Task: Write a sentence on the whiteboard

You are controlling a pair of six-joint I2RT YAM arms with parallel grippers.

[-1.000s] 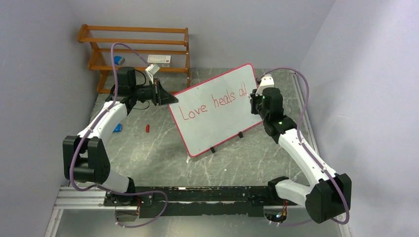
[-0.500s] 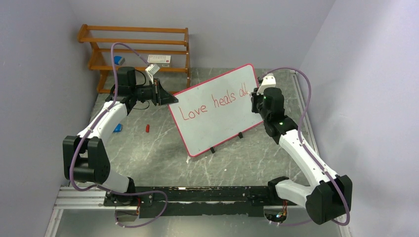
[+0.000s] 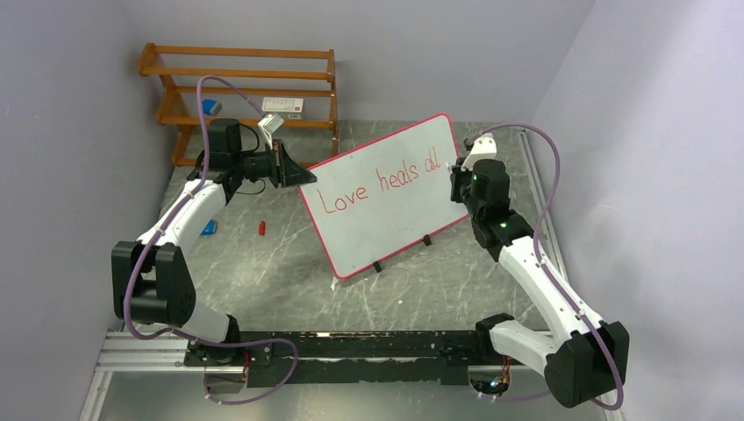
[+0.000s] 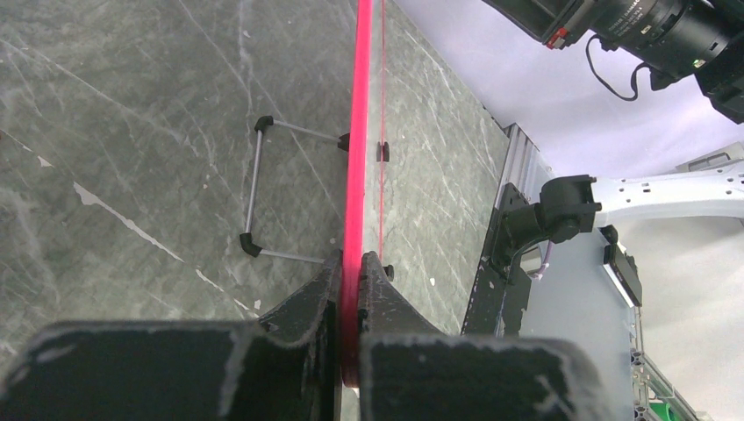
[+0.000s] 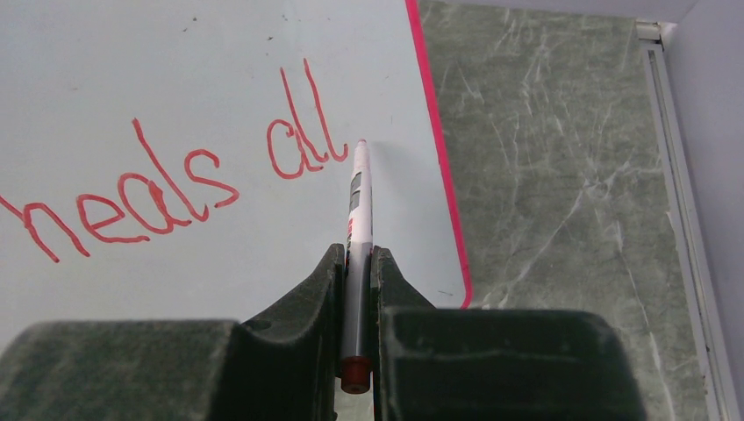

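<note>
The whiteboard (image 3: 377, 232) stands tilted on its feet in the middle of the table, red-framed. The sentence (image 3: 377, 182) in red script reads "Love heals all". My left gripper (image 3: 294, 173) is shut on the board's left frame edge; in the left wrist view the red frame (image 4: 360, 132) runs straight between the jaws of that gripper (image 4: 352, 263). My right gripper (image 3: 458, 171) sits at the board's right edge, shut on a grey-white marker (image 5: 357, 228). The marker's red tip points at the whiteboard (image 5: 175, 79) just right of "all" (image 5: 303, 132); whether it touches cannot be told.
A wooden slatted rack (image 3: 237, 88) stands at the back left, holding a white box (image 3: 282, 107). A small red cap (image 3: 261, 228) and a blue object (image 3: 209, 228) lie on the table left of the board. The board's wire stand (image 4: 254, 189) reaches behind it. Walls close both sides.
The last "l" of "all" has been written. My right gripper has risen slightly with the marker, off the letters. The left gripper and the board have not moved.
</note>
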